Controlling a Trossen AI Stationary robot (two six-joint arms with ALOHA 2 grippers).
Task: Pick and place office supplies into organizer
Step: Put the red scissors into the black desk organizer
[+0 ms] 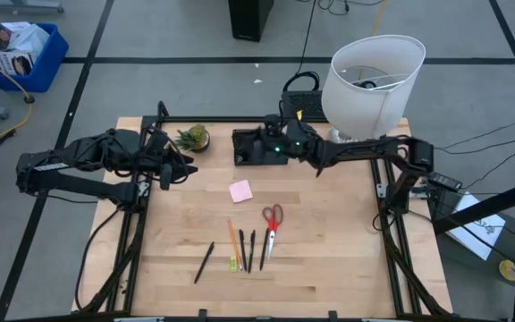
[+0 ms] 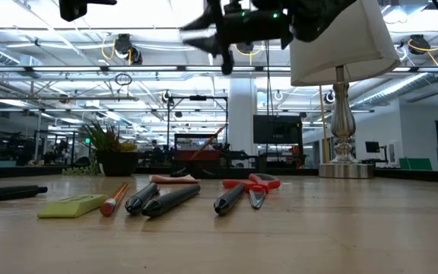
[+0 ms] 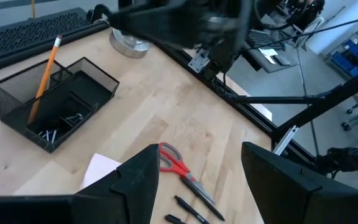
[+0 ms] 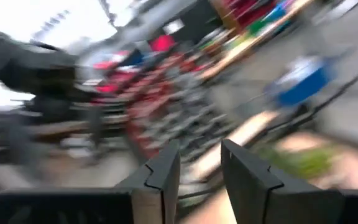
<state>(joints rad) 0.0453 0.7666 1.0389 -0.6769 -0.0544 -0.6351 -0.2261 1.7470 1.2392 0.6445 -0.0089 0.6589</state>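
Wooden worktop: pens, scissors lie lengthwise toward front. Right fingers apart, empty, over organizer. Left fingers apart, similarly distant.

Mesh organizer holding pencil, scissors on table

table – light wood | back edge: organizer, plant, lamp | middle: pink pad | front: scissors, pencils, pens
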